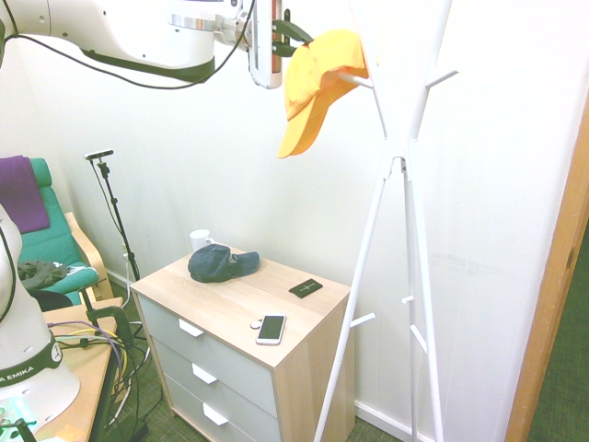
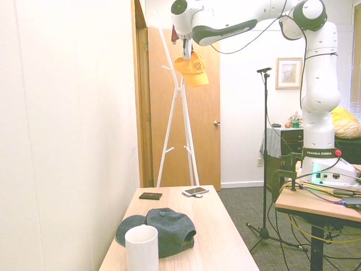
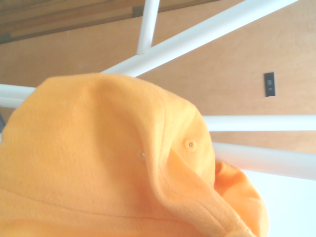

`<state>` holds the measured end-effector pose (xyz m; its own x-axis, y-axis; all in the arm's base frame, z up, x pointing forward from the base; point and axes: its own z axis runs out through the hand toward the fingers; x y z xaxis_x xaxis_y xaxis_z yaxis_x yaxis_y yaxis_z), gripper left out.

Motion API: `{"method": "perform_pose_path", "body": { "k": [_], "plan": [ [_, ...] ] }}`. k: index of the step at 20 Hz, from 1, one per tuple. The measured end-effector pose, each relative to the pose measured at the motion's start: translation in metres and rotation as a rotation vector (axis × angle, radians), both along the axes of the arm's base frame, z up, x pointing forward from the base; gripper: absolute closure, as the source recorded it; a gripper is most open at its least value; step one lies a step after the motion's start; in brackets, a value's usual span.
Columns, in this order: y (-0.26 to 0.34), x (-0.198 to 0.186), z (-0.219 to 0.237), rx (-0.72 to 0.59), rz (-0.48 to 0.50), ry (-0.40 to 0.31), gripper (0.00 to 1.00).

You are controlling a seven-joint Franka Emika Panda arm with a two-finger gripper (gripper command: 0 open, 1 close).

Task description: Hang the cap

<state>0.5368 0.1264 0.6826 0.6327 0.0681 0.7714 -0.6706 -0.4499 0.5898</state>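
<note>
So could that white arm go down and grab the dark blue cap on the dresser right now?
Probably not right away. The gripper is up high, shut on the yellow cap at the coat rack. The dark cap lies uncovered on the dresser, with nothing above it.

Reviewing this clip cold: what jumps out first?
The yellow-orange cap, held high in the shut gripper right at a peg of the white coat stand, brim hanging down. Below, on the wooden drawer chest, lie a dark navy cap and a phone.
</note>
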Motion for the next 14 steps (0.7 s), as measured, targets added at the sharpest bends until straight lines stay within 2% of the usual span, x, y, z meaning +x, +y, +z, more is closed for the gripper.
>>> {"method": "perform_pose_path", "body": {
  "k": [2,3,14],
  "plan": [
    [-0.001,0.002,-0.013,0.013,0.006,0.021,1.0],
    [0.0,0.002,-0.02,0.024,0.008,0.026,0.0],
    [-0.004,0.004,-0.044,0.067,-0.001,0.035,0.0]
  ]
}}
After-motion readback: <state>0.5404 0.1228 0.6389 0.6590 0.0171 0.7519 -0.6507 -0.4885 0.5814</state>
